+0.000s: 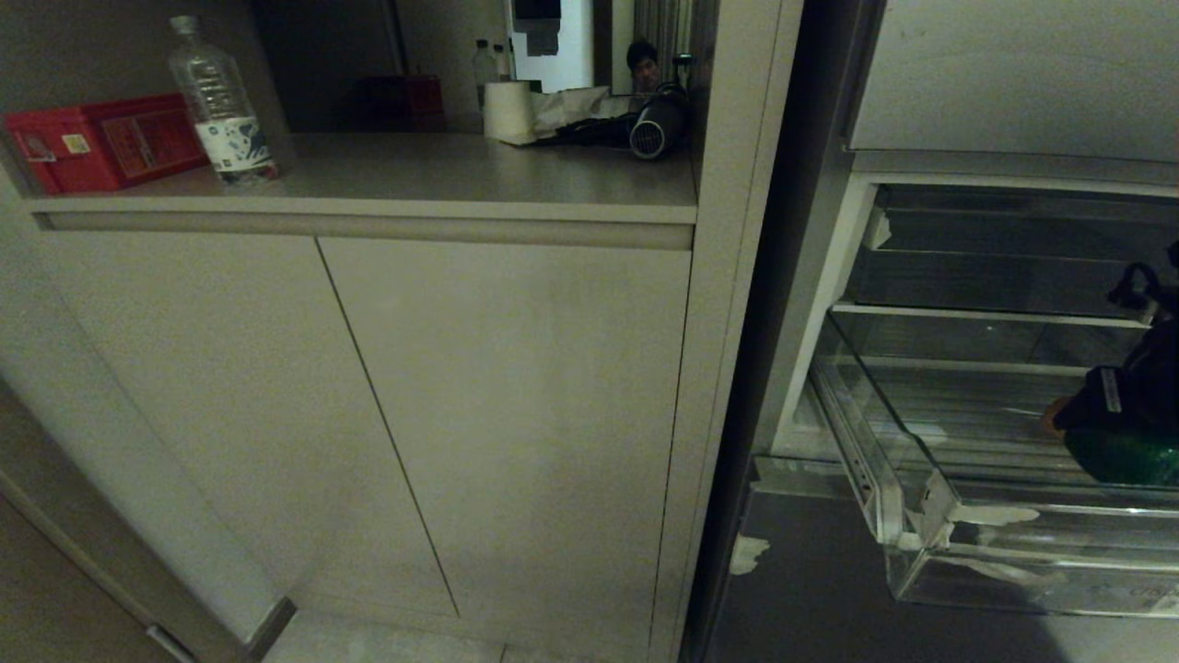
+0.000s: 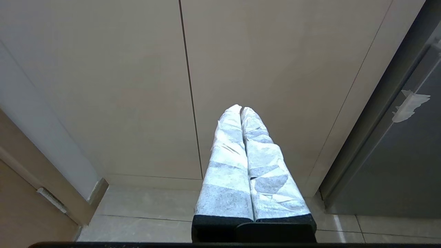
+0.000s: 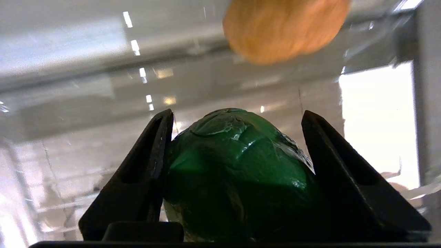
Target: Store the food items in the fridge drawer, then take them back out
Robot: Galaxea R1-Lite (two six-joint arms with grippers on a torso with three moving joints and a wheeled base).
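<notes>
My right end effector (image 3: 234,172) sits at the right edge of the head view inside the clear fridge drawer (image 1: 921,516), its fingers set around a glossy green food item (image 3: 234,179), with a tan food item (image 3: 286,27) lying just beyond. I judge this the grasp or release step; whether both fingers press the green piece I cannot tell, so next I must settle that before lifting. My left end effector (image 2: 242,110), fingers pressed together, hangs parked before beige cabinet doors (image 1: 414,414) above a tiled floor (image 2: 155,213).
</notes>
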